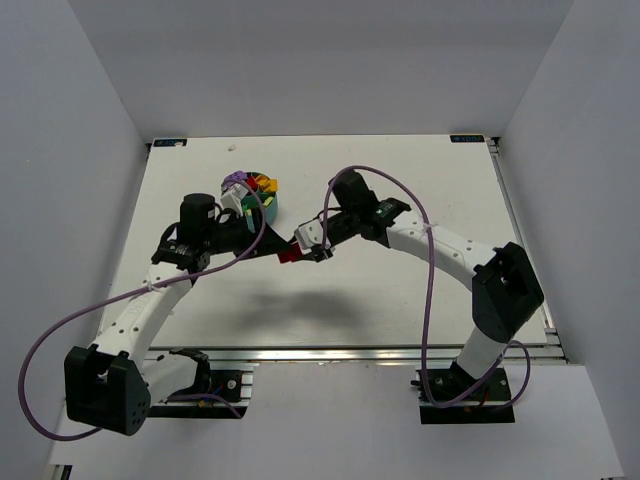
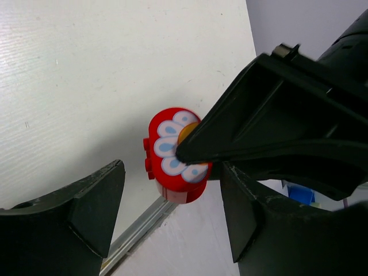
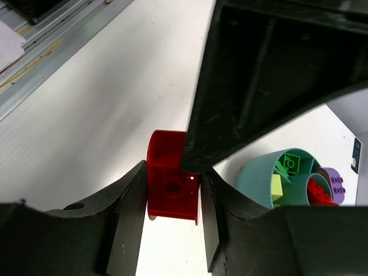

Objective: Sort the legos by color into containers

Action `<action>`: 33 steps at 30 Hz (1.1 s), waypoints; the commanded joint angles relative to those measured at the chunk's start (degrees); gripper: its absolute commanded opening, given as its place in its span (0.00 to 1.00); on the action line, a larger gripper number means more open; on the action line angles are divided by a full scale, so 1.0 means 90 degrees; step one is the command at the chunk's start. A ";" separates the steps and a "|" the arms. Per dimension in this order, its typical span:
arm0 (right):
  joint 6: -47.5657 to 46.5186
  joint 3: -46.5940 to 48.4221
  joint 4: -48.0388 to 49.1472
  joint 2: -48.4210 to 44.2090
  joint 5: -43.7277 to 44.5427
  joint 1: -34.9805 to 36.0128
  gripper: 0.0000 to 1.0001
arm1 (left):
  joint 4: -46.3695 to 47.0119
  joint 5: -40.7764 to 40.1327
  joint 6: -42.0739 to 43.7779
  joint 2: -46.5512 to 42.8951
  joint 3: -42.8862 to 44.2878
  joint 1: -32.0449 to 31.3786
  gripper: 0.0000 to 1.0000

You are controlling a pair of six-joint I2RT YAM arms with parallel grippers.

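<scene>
one red lego (image 2: pixel 172 155), flower print on its face, is clamped in the right gripper (image 3: pixel 172 172), says the first watcher. it hangs beside the teal cup (image 3: pixel 259 178), not in it.

and the left gripper (image 2: pixel 172 169)? asks the second.

its jaws stand apart on either side of the lego, not closed on it. judged from that, it looks like a hand-over.

then the risk is timing, the second says. if the right lets go before the left has closed, the lego drops to the table (image 2: pixel 86 86) and may bounce away.

or the left closes on the right's finger instead, the first adds; the fit is crowded. later, a tilted release could put it in the wrong compartment, away from the red bricks (image 3: pixel 317 192).
</scene>
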 commanded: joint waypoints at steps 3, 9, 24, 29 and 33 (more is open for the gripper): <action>-0.0744 0.0317 -0.0606 0.0053 -0.0239 0.0130 0.00 | 0.0316 0.0342 0.0044 -0.0186 -0.0002 -0.0031 0.76; -0.0774 0.0425 -0.0607 0.0131 -0.0209 0.0189 0.00 | 0.0336 0.0577 -0.0004 -0.0186 -0.0139 -0.0119 0.73; -0.0725 0.0425 -0.0528 0.0102 -0.0219 0.0198 0.00 | 0.0433 0.0558 -0.0014 -0.0079 -0.0296 -0.0178 0.64; -0.1047 0.0288 -0.0684 0.0044 -0.0151 0.0218 0.00 | 0.0551 0.0519 -0.0053 0.0048 -0.0198 -0.0178 0.59; -0.1281 0.0269 -0.0850 0.0044 -0.0112 0.0237 0.00 | 0.0512 0.0509 -0.0034 0.0126 -0.0130 -0.0178 0.55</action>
